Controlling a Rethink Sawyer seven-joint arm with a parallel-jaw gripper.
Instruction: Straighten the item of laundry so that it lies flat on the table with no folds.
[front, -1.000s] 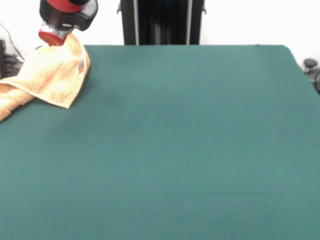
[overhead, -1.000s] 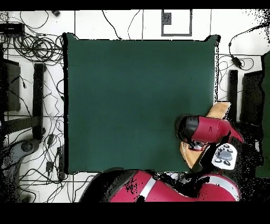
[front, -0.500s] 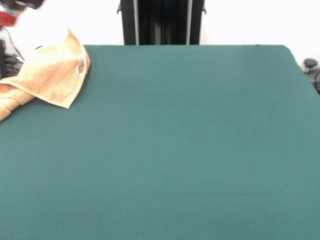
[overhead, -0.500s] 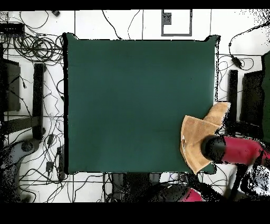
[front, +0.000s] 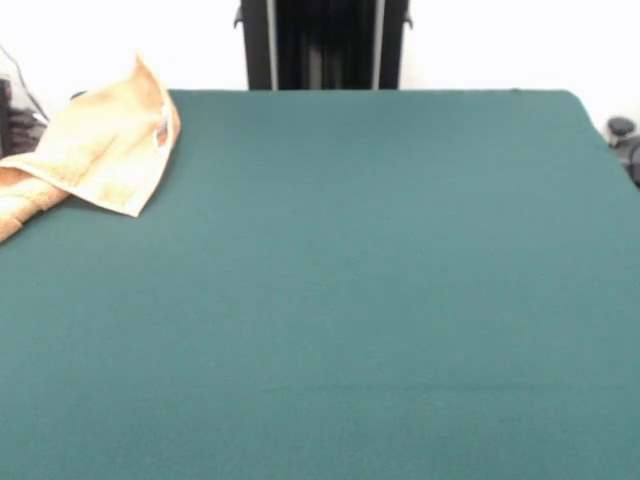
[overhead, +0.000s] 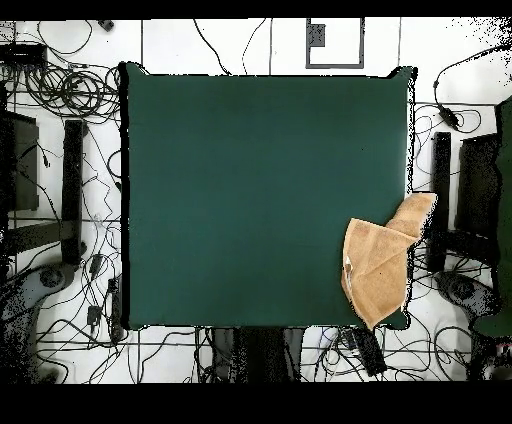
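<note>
The tan terry towel (front: 95, 150) lies folded and bunched at the far left corner of the dark green table (front: 360, 290) in the front view. Its small white care tag (front: 162, 128) shows on the right edge. Part of the towel hangs past the table's left edge. In the overhead view the towel (overhead: 378, 262) sits at the table's (overhead: 250, 190) lower right corner, with one flap reaching over the right edge. The gripper and arm show in neither view.
The black pedestal (front: 322, 45) stands behind the table's far edge. Cables (overhead: 70, 90) lie on the floor left of the table in the overhead view, and dark equipment (overhead: 478, 190) stands to the right.
The arm stood over the towel one second ago, swung off past the table's corner, and has now left both views. The towel stays where it was.
</note>
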